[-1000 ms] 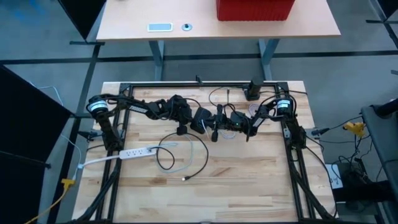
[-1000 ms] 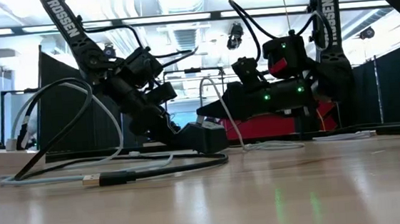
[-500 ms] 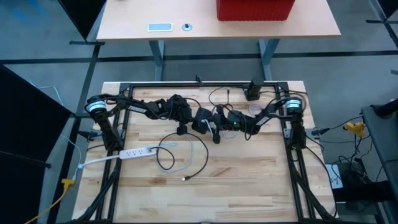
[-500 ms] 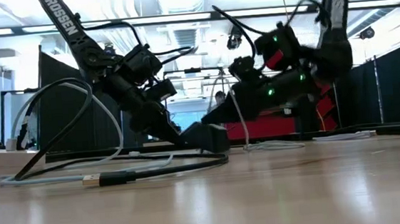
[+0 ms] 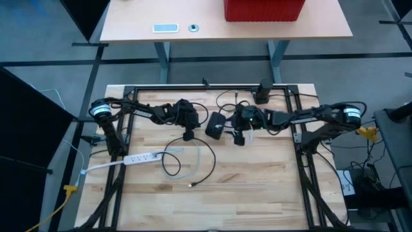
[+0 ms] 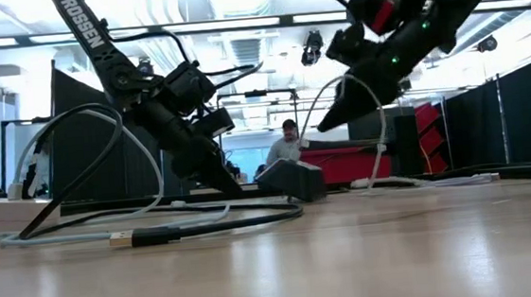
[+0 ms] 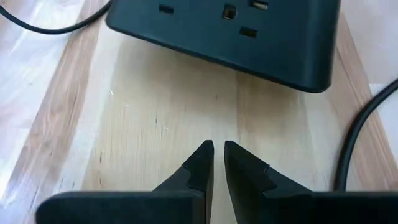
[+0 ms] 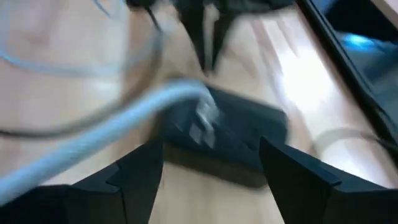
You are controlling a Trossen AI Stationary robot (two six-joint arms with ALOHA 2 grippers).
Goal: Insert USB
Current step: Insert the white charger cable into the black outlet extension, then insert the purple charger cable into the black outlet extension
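While the black charger block lies flat on the wooden tabletop between the two arms, the right tool hangs above and just to one side of it, raised clear of the wood, its two fingers spread wide with nothing between them. A pale cable runs across the right wrist view and ends at the block's face. The left tool sits low on the tabletop just short of the block's socket face, its fingers pinched almost together and empty. In the low view the block rests near the left arm's tip, with the right tool well above it. A black USB plug lies loose on the wood, well apart from both tools.
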